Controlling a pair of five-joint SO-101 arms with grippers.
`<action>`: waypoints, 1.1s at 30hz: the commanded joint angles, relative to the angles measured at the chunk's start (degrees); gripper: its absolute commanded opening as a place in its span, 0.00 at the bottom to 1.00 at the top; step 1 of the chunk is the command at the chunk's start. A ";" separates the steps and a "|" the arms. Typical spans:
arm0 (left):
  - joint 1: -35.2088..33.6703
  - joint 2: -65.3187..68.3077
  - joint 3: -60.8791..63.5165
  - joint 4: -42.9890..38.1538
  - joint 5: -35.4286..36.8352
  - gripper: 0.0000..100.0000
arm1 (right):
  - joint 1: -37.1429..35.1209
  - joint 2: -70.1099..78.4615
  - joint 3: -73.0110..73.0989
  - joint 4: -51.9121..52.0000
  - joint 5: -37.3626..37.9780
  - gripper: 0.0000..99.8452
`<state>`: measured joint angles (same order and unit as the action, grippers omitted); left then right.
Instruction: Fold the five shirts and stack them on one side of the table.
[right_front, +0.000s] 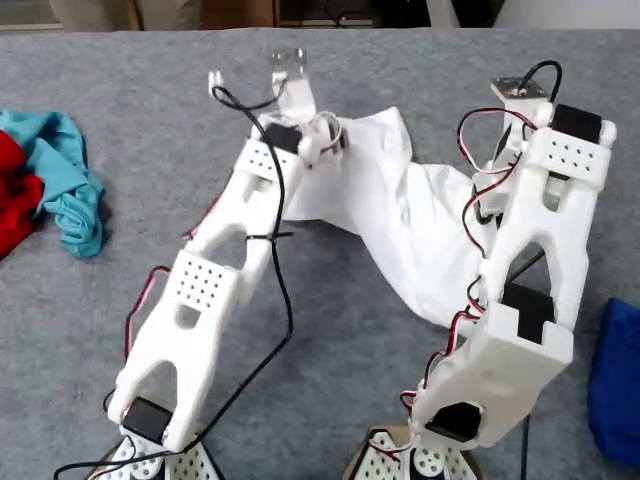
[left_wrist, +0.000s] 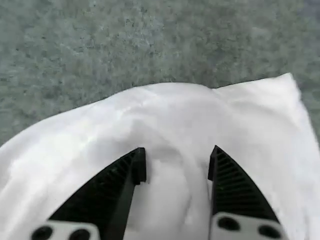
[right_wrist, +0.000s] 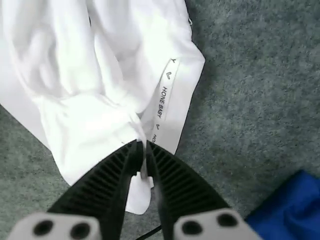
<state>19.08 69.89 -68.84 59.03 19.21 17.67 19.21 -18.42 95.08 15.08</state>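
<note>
A white shirt (right_front: 400, 210) lies crumpled across the middle of the grey table. My left gripper (left_wrist: 177, 165) is open, its two black fingers (left_wrist: 125, 185) spread just above a smooth corner of the white shirt (left_wrist: 175, 110) near its far edge; in the high view the left gripper (right_front: 332, 138) sits at the shirt's far left end. My right gripper (right_wrist: 142, 150) is shut on a hem of the white shirt (right_wrist: 85, 65), next to a printed label strip (right_wrist: 162, 97). In the high view the right arm (right_front: 540, 230) stands over the shirt's right side.
A teal shirt (right_front: 65, 180) and a red shirt (right_front: 12, 195) lie bunched at the table's left edge. A blue shirt (right_front: 615, 385) rests at the right edge, also seen as the blue shirt (right_wrist: 290, 212) close to my right gripper. Bare grey table (right_front: 150, 100) lies between.
</note>
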 joint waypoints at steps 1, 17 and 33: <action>0.44 5.58 -12.75 5.01 -1.49 0.21 | 0.57 -0.04 -1.71 -0.70 0.53 0.01; -0.44 7.52 -25.41 28.75 -11.60 0.02 | 0.57 -0.13 -1.71 -0.44 0.62 0.01; -2.99 -6.81 -24.18 41.85 -11.43 0.02 | -2.86 -0.13 0.66 0.00 1.58 0.01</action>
<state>16.26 70.24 -93.45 100.26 7.43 16.44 19.30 -17.98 95.08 15.08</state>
